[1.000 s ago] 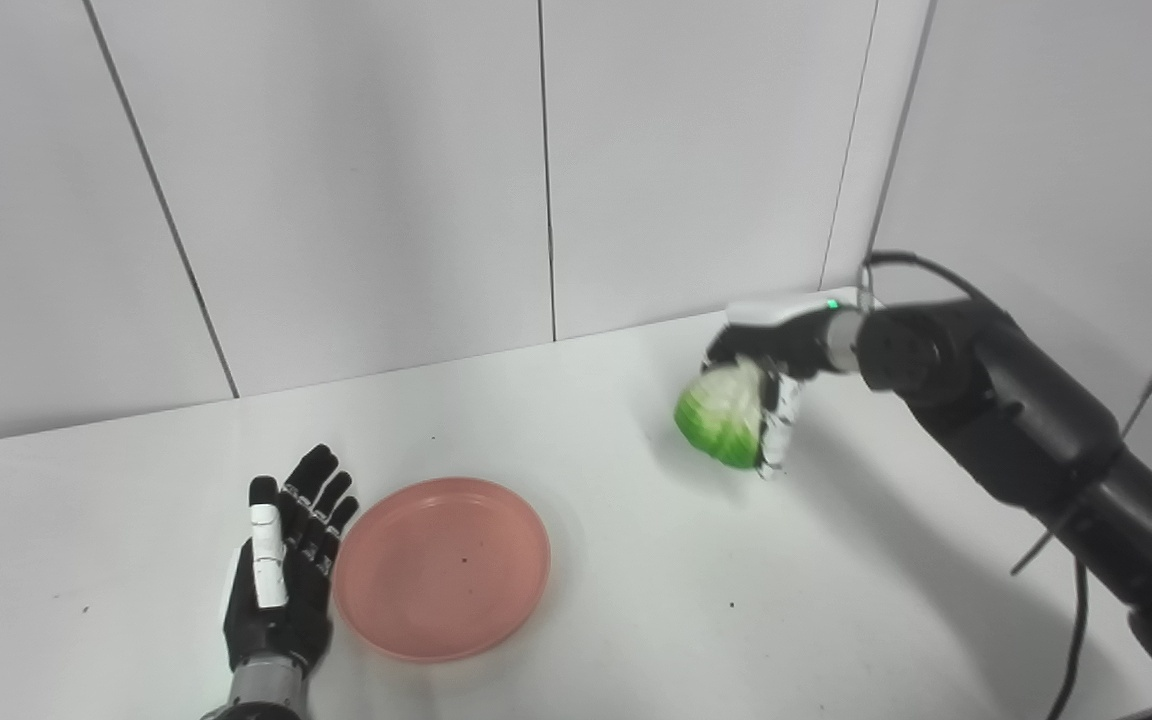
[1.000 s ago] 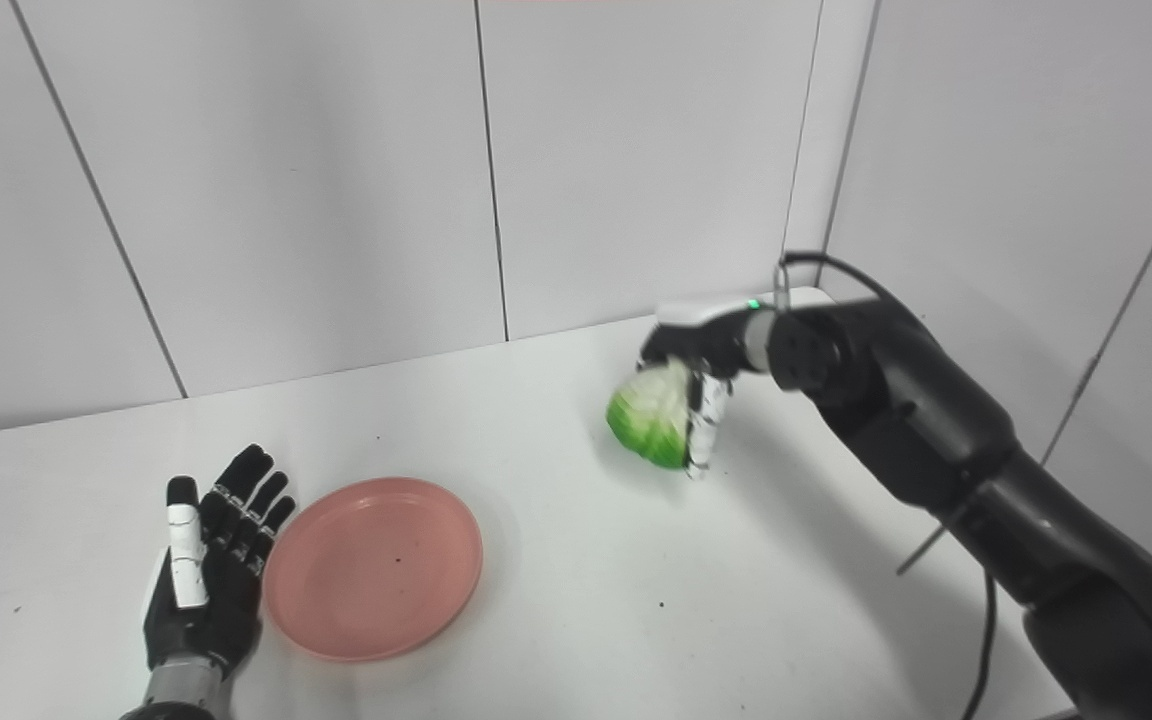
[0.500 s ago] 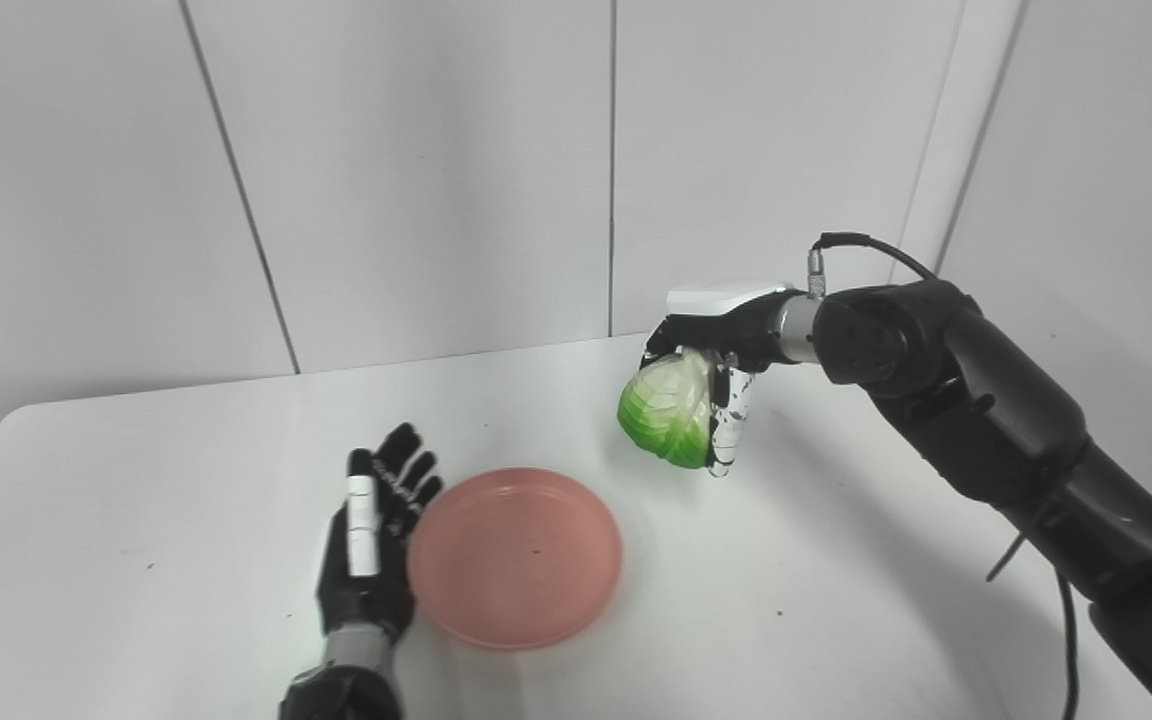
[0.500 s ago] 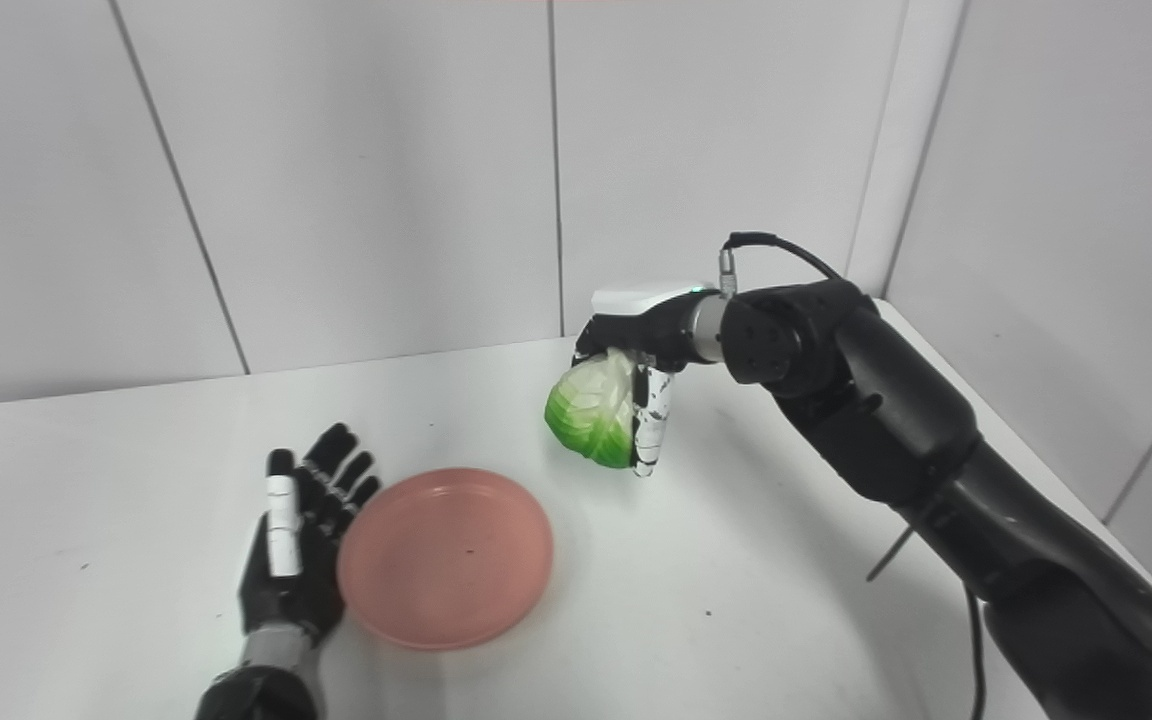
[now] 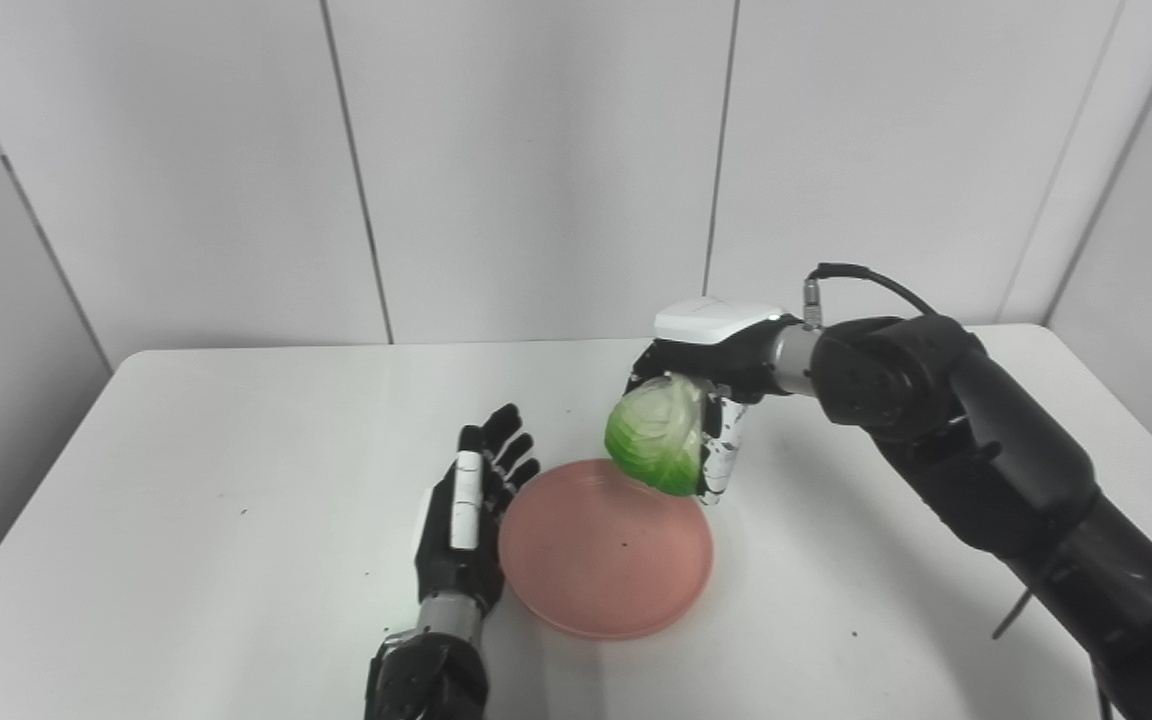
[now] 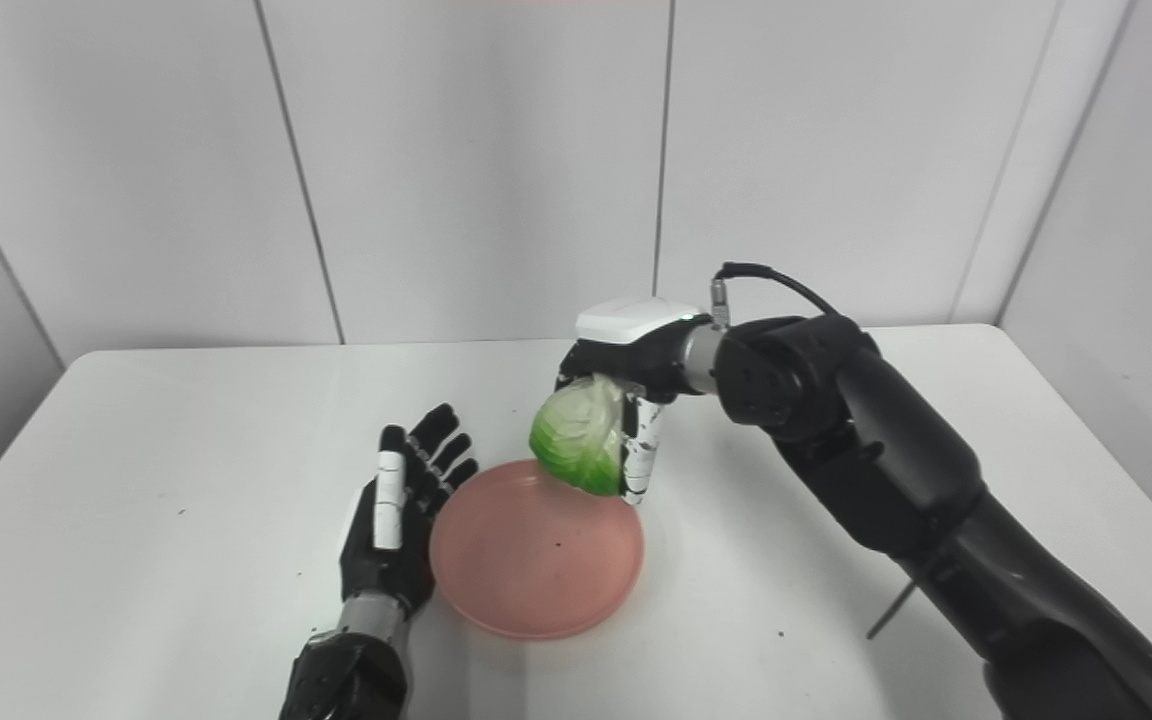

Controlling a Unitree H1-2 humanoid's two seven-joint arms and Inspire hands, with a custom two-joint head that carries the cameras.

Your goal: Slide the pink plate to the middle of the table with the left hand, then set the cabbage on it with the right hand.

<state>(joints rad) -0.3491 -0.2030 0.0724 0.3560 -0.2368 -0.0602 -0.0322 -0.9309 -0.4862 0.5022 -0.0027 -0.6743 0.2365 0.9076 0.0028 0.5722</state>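
The right hand (image 5: 711, 400) is wrapped around the cabbage (image 5: 656, 447), its fingers (image 5: 719, 462) curled down the cabbage's right side and its white back plate on top. The cabbage hangs clear of the surface (image 5: 236, 500), pale at the top and bright green lower down, and sits over the pink plate's (image 5: 604, 550) rim at about 1 o'clock. The dark right arm (image 5: 986, 470) runs away from the hand toward 4 o'clock and leaves the picture at the lower right corner, with a black cable (image 5: 856, 280) looping from its wrist.

The left hand (image 5: 466, 520) is turned on its edge at the plate's 9 o'clock, holding nothing, fingers spread and pointing toward 12 o'clock. Its palm is just beside the plate's rim; whether they touch cannot be told.

The plate rests flat near the middle of the white surface, nothing lying on it apart from a tiny dark speck. Grey wall panels (image 5: 536, 150) stand behind the surface at 12 o'clock.
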